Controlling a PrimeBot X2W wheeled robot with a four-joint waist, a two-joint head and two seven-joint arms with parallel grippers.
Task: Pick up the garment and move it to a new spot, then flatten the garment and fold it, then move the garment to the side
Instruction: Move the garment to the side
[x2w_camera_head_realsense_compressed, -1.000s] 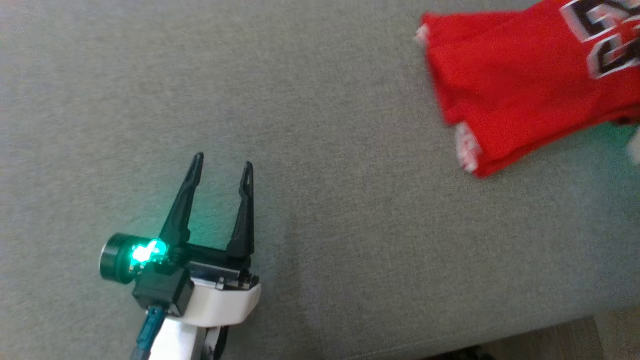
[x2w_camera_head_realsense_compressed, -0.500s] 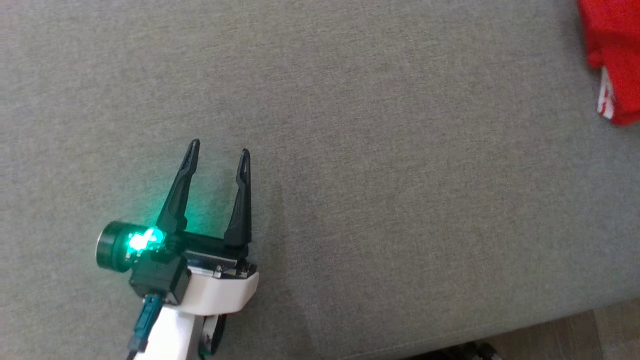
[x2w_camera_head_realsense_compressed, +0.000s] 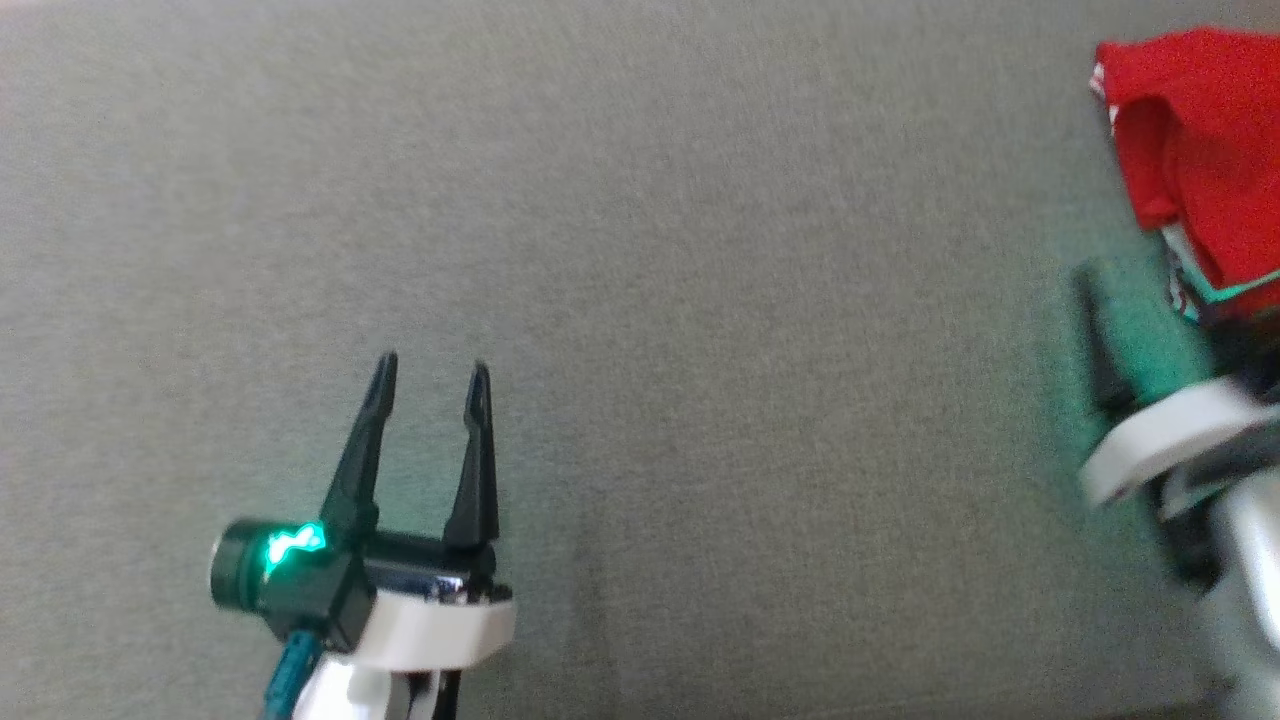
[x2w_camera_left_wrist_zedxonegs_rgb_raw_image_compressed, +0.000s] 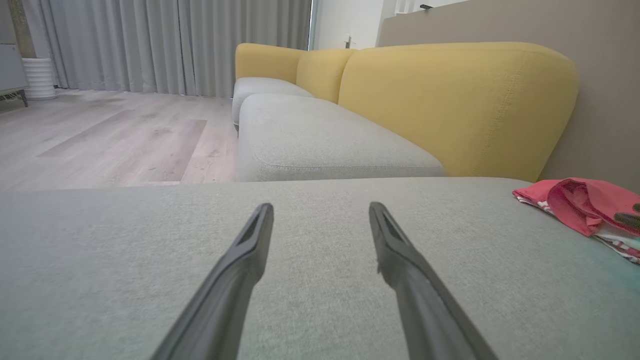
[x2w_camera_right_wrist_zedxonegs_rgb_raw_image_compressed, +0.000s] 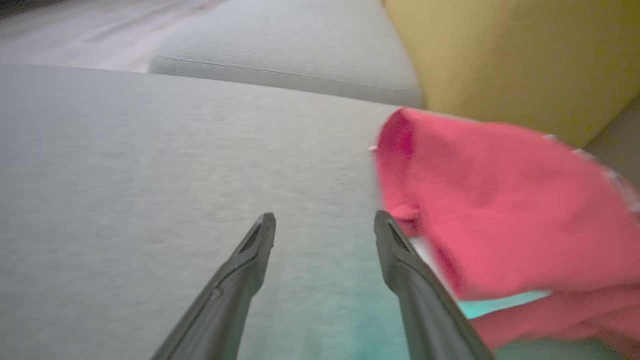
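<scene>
Both left pincer (x2w_camera_head_realsense_compressed: 433, 363) and right pincer (x2w_camera_right_wrist_zedxonegs_rgb_raw_image_compressed: 325, 216) gape above grey cushion (x2w_camera_head_realsense_compressed: 700, 300); garment (x2w_camera_head_realsense_compressed: 1210, 150) near yellow backrest (x2w_camera_left_wrist_zedxonegs_rgb_raw_image_compressed: 450, 100).

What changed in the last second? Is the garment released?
The right gripper has come into the head view at the right edge and stands open, nothing between its fingers; the red garment lies on the grey cushion beside it, apparently released. The head camera shifted too. The left gripper stays open, empty.

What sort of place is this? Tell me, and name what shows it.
Probably a home living room: a grey fabric sofa seat with rounded yellow back cushions, a pale wooden plank floor, and long grey pleated curtains.
</scene>
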